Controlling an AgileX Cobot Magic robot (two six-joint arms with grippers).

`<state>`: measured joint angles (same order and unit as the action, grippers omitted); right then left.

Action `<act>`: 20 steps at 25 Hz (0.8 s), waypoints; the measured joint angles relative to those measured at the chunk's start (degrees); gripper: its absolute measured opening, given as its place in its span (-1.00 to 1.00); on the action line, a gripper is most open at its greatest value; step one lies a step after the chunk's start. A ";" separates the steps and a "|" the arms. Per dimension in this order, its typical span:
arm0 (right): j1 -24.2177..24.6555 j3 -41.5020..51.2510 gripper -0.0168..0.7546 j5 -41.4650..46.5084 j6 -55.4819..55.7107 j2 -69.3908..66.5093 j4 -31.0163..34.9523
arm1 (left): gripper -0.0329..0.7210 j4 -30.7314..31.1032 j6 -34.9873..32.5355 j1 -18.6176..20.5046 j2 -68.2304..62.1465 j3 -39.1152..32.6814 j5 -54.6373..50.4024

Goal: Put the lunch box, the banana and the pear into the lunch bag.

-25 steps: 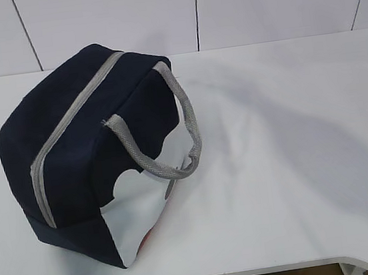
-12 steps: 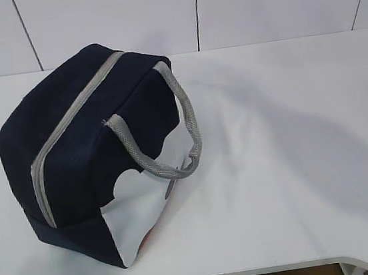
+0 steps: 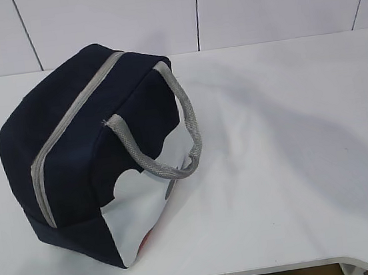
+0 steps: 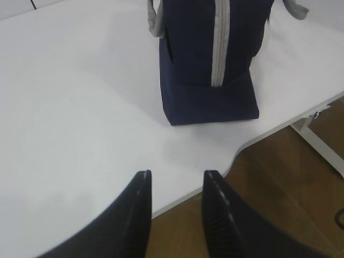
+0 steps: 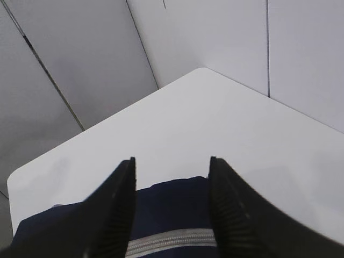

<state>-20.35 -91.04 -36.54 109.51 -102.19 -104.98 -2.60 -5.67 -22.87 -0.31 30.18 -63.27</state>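
I see the bag (image 3: 92, 155) standing on the left half of the white table (image 3: 295, 164), turned at an angle so one corner points toward the near edge. Its grey zipper strip (image 3: 69, 128) runs from the far top down the near-left end, and it looks closed along the whole length I can see. A grey handle (image 3: 186, 130) loops out on the right side over the white panel (image 3: 140, 216), hanging clear of the tabletop. Something reddish shows at the lower edge of that panel, but I cannot tell what it is.

In my left wrist view the left gripper (image 4: 174, 180) hangs over the near-left part of the table (image 4: 80, 107), close to its edge, with the brown floor showing beyond. Its two black fingers (image 4: 138, 215) stand a modest gap apart with nothing between them. The bag (image 4: 209, 64) sits well ahead of it, end-on, zipper (image 4: 219, 48) facing me.

In my right wrist view the right gripper (image 5: 172, 164) hovers above the bag (image 5: 172, 199), its fingers (image 5: 228, 209) part open and holding nothing. The zipper strip (image 5: 172, 239) crosses below them. Beyond lies a bare rounded table corner (image 5: 199, 107) and grey wall panels (image 5: 70, 59).

I cannot see the box, banana or pear in any view.
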 joint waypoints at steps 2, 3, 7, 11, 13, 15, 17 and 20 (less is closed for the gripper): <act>0.00 0.00 -0.01 0.00 0.00 0.00 0.00 | -0.27 0.00 0.00 2.14 0.00 0.00 0.00; 0.00 0.00 -0.01 0.00 0.00 0.00 0.00 | -0.27 0.00 0.00 4.15 0.00 0.00 0.00; 0.00 0.00 -0.01 0.00 0.00 0.00 0.00 | -0.27 0.00 0.00 15.74 0.00 0.00 0.00; 0.04 0.00 -0.01 0.00 0.00 0.00 0.00 | -0.27 -0.32 0.02 26.94 0.00 0.00 0.00; 0.04 0.00 -0.01 0.00 0.00 0.00 0.00 | -0.27 -0.46 0.12 30.23 0.00 0.00 0.00; 0.04 0.00 -0.01 0.00 0.00 0.00 0.00 | -0.27 -0.57 0.12 31.11 0.00 0.00 0.00; 0.04 0.00 -0.01 0.00 0.00 0.00 0.00 | -0.27 -0.57 0.12 30.82 0.00 0.00 0.00; 0.04 0.00 -0.01 0.00 0.00 0.00 0.00 | -0.27 -0.66 0.12 28.10 0.00 0.00 0.00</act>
<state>-20.31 -91.04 -36.54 109.51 -102.19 -104.98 -3.26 -5.55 5.22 -0.31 30.18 -63.27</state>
